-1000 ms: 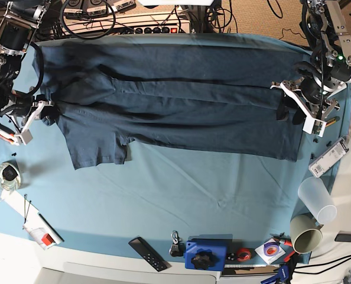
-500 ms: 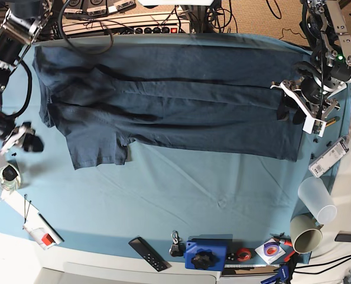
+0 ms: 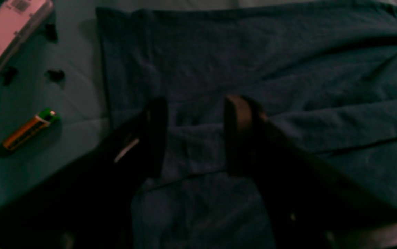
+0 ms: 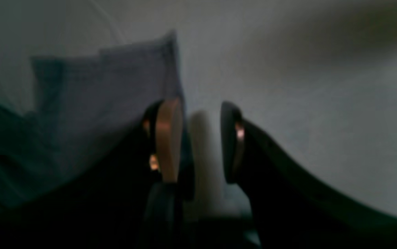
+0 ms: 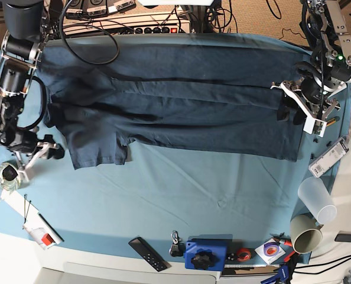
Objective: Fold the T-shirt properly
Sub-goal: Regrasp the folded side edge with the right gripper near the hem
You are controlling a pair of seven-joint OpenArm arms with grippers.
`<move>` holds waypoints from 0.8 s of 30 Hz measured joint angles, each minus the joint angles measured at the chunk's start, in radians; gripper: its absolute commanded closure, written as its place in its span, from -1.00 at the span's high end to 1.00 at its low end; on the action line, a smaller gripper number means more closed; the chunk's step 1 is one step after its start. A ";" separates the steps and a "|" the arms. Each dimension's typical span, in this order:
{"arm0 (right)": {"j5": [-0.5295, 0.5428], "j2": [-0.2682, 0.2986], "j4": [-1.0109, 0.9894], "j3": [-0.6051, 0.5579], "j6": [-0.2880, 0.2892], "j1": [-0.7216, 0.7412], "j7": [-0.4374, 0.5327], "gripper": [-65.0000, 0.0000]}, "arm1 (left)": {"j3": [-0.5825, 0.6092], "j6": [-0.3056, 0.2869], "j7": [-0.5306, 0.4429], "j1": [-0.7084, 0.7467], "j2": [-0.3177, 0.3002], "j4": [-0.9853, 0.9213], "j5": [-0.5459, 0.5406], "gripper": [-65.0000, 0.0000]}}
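T-shirt (image 5: 175, 100) lies spread flat along the far half of the table cloth (image 5: 181, 195). Left gripper (image 3: 195, 135) stands part open over a folded ridge at the hem end, holding nothing. Right gripper (image 4: 198, 141) is parted and empty beside the sleeve (image 4: 115, 100).

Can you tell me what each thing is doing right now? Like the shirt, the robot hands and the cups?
T-shirt: spread out flat, partly folded lengthwise, one sleeve sticking out.
Left hand: open, over the shirt's edge, gripping nothing.
Right hand: open, beside the sleeve, holding nothing.
Two cups: standing on the table.
Table cloth: flat, slightly wrinkled.
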 measured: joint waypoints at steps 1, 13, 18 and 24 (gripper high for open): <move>-0.015 -0.008 -0.008 -0.006 0.000 0.002 0.018 -0.39 | 0.000 0.000 0.000 0.000 0.000 0.000 0.000 -0.15; -0.099 -0.132 -0.011 -0.008 -0.005 0.014 0.066 -0.39 | 0.000 0.000 -0.007 -0.001 0.000 0.000 0.000 -0.15; -0.098 -0.132 -0.009 -0.008 -0.008 0.008 0.069 -0.39 | 0.000 0.000 -0.111 -0.003 0.000 0.000 0.000 -0.15; -0.092 -0.132 -0.005 -0.006 -0.011 0.001 0.054 -0.39 | 0.008 0.000 -0.112 -0.095 0.000 -0.049 0.058 -0.15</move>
